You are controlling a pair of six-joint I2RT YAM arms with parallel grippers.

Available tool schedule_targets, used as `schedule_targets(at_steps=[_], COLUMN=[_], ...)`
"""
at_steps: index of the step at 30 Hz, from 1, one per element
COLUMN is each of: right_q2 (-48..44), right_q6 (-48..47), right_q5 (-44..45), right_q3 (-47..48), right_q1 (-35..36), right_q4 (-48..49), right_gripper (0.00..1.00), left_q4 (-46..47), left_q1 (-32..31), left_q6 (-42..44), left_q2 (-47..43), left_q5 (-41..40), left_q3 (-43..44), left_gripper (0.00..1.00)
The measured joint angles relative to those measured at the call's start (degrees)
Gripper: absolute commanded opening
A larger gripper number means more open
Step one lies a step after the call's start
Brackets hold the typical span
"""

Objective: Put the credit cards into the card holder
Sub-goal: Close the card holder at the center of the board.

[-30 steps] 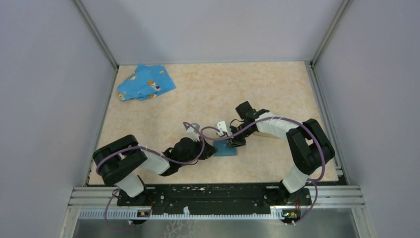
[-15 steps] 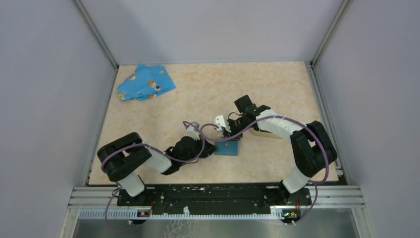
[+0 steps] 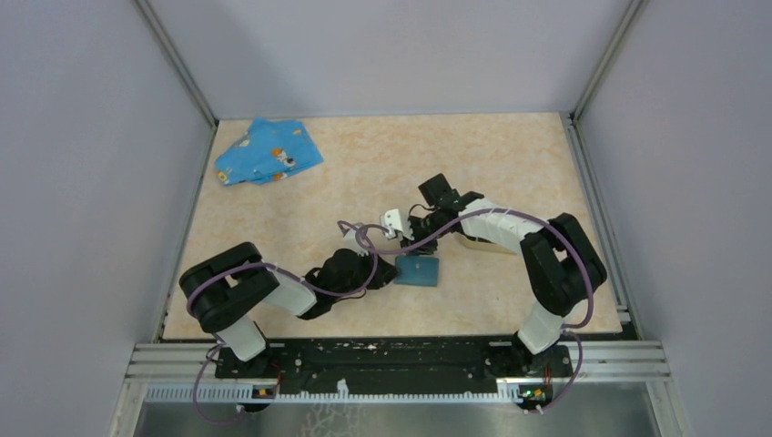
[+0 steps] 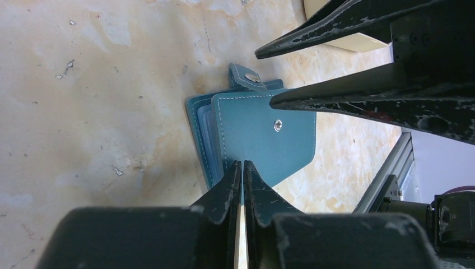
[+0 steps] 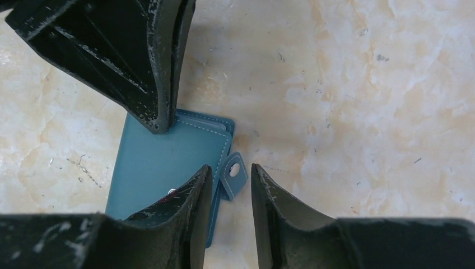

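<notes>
Beige marbled table holds one blue cloth, one blue case, and one beige box, mostly hidden under my right arm. Left gripper fingers are pressed together at the case edge; a grip I cannot confirm. Right gripper fingers stand apart, either side of the snap tab.

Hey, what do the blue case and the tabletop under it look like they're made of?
The blue case looks like matte leather or faux leather, which one I cannot tell: pale stitching lines its edges and a shiny, metal-looking snap sits on it. The tabletop looks like a smooth hard laminate with a printed beige marble pattern, lightly scuffed and specked.
</notes>
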Motion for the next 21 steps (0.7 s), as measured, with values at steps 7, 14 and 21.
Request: schedule_targets(at_steps=[7,14,21], right_q2=[1.20,2.10,1.81], right_q6=[1.51,3.10,4.61], right_q5=[1.66,3.08,1.81], right_q3=[0.55,1.66,1.66], right_q1=[1.09,1.86,1.36], right_q4=[-0.09,-0.37,-1.42], right_gripper=[0.25,0.00,0.00], left_q4=[0.00,0.00,-0.20], left_q1=[0.04,0.20,0.22], left_q6=[0.00,0.00,-0.26], left_q2=[0.02,0.04,0.00], left_q5=[0.22,0.44,0.46], left_q3=[0.04,0.04,0.04], left_gripper=[0.09,0.09,0.05])
